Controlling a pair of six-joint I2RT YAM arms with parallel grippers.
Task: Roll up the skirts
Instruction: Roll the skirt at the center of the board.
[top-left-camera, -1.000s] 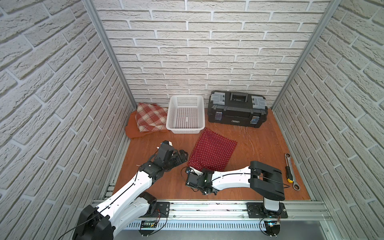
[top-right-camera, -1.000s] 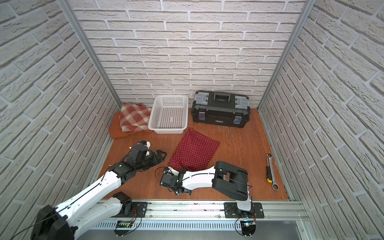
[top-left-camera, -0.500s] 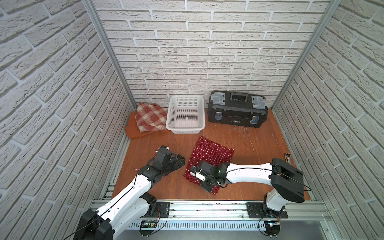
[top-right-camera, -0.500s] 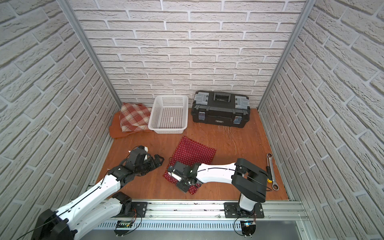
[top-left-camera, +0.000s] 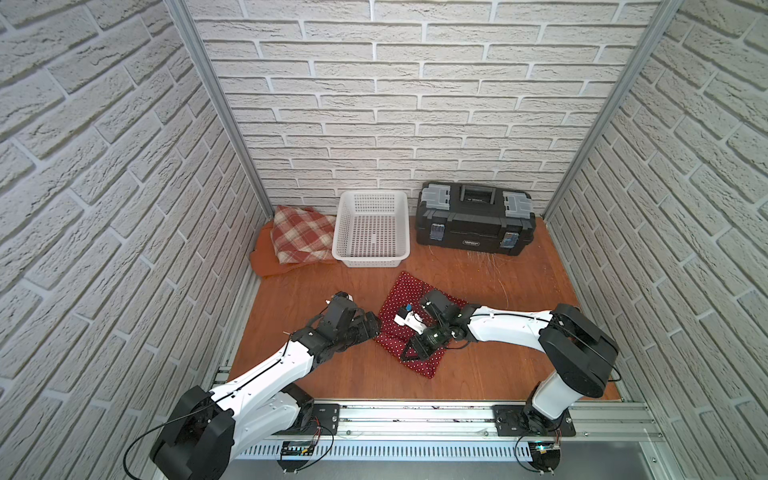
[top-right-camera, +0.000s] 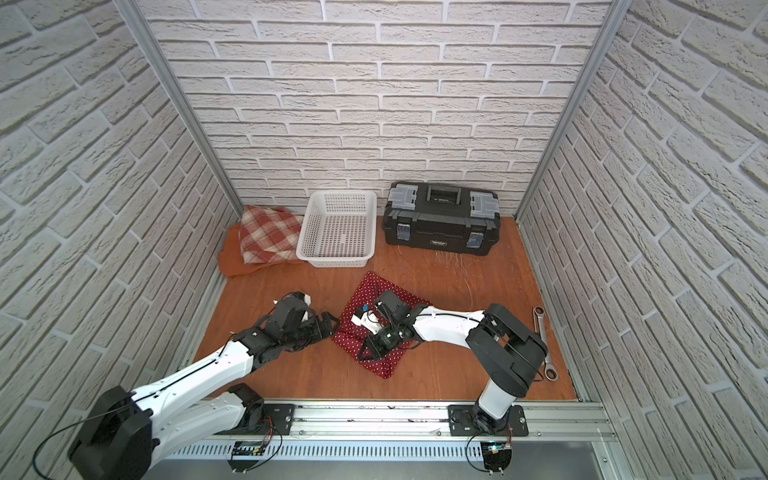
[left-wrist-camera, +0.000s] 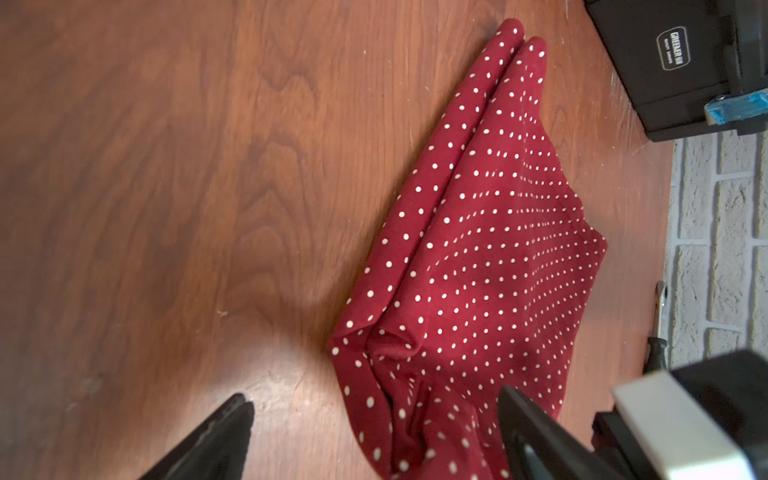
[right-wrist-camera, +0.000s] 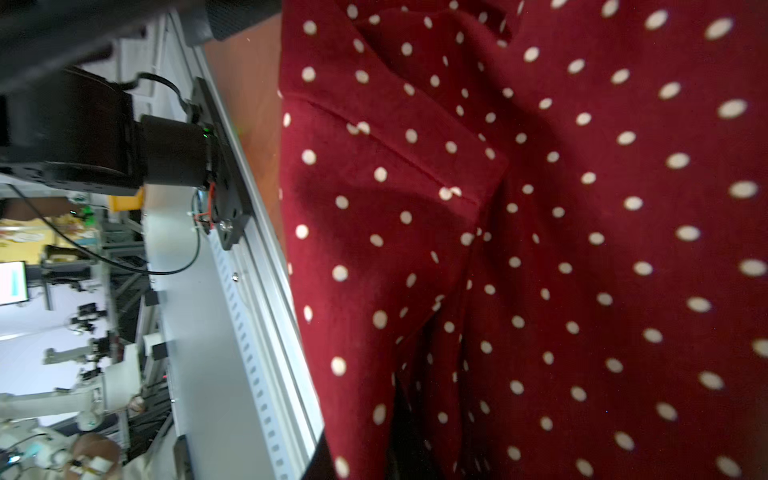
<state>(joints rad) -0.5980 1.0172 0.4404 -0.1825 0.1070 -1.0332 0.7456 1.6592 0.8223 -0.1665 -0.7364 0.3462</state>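
The dark red polka-dot skirt (top-left-camera: 401, 291) (top-right-camera: 372, 286) lies crumpled mid-floor. My right gripper (top-left-camera: 415, 349) (top-right-camera: 370, 348) sits on its near part, shut on a bunched fold of the cloth (right-wrist-camera: 540, 249). The jaws are almost buried in fabric in the right wrist view. My left gripper (top-left-camera: 374, 328) (top-right-camera: 331, 324) (left-wrist-camera: 374, 419) stands open at the skirt's left corner, which lies between its fingers (left-wrist-camera: 224, 436). The plaid skirt (top-left-camera: 301, 237) (top-right-camera: 268, 235) rests flat on the rust-orange skirt (top-left-camera: 266, 264) (top-right-camera: 232, 266) at the back left.
A white mesh basket (top-left-camera: 370, 194) (top-right-camera: 340, 194) stands at the back beside the plaid skirt. A black toolbox (top-left-camera: 473, 216) (top-right-camera: 440, 218) sits against the back wall. A wrench (top-right-camera: 542, 340) lies by the right wall. The metal rail (top-left-camera: 415, 415) borders the floor's front edge.
The right gripper pulled the polka-dot skirt toward the front and bunched it, with the right arm swinging out to the right. The left gripper lowered a little at the skirt's corner.
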